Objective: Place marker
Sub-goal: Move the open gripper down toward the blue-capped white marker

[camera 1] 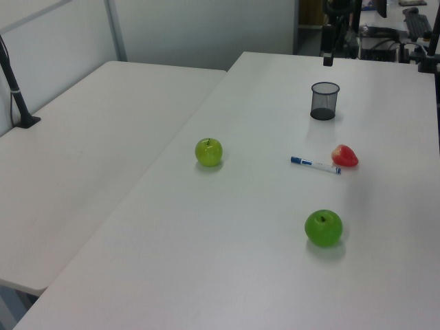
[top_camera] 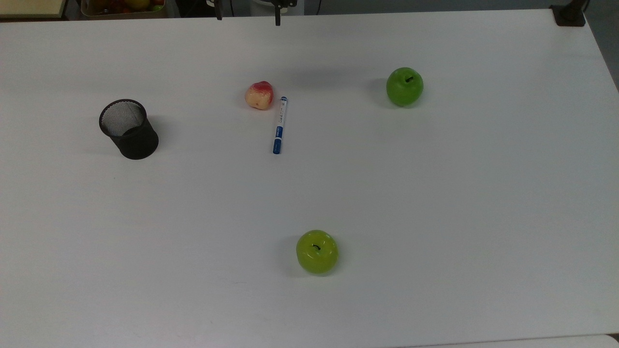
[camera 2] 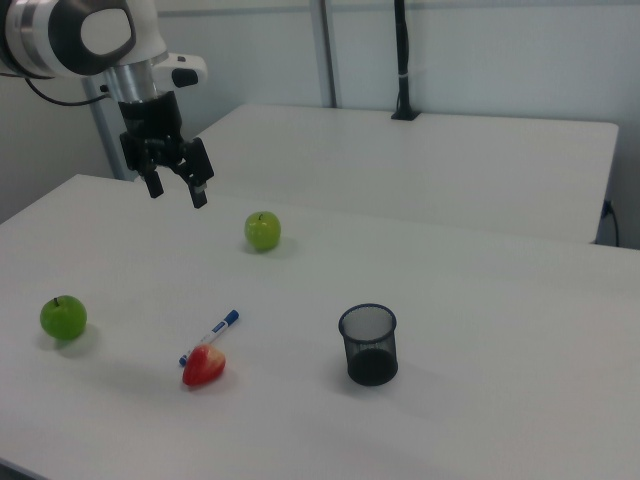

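The end effector (camera 2: 176, 187) hangs in the air above the counter (camera 2: 480, 300), fingers spread apart and pointing down, with nothing between them. In the right view it sits at about 12 o'clock from the marker (camera 2: 211, 335), well apart from it and high over the surface. In the top view its two dark fingertips (top_camera: 277, 19) poke in at the frame's 12 o'clock edge.

The marker (top_camera: 279, 125) lies flat on the counter near the middle. In the top view it runs almost along the 12-to-6 line, slightly tilted, with its longer blue end toward 6 o'clock. Just beside its 12 o'clock end, at about 10 o'clock from it, sits a red-and-cream fruit (top_camera: 259, 95) (whether the two touch, I cannot tell). In the left view the marker (camera 1: 315, 164) lies crosswise, with the fruit (camera 1: 344, 156) at its 3 o'clock end.

A black mesh cup (top_camera: 128, 128) stands upright and open-topped at 9 o'clock from the marker in the top view, well apart from it. In the right view the cup (camera 2: 369, 345) is at 3 o'clock from the marker.

Two green apples rest on the counter, stems up. In the top view the darker apple (top_camera: 405, 86) is at about 2 o'clock from the marker, and the lighter apple (top_camera: 316, 252) is at about 5 o'clock, both well apart from it.

A second white counter (camera 1: 89, 137) adjoins the first (seen in the left view at 9 o'clock), with a black post (camera 1: 15, 89) standing on it.
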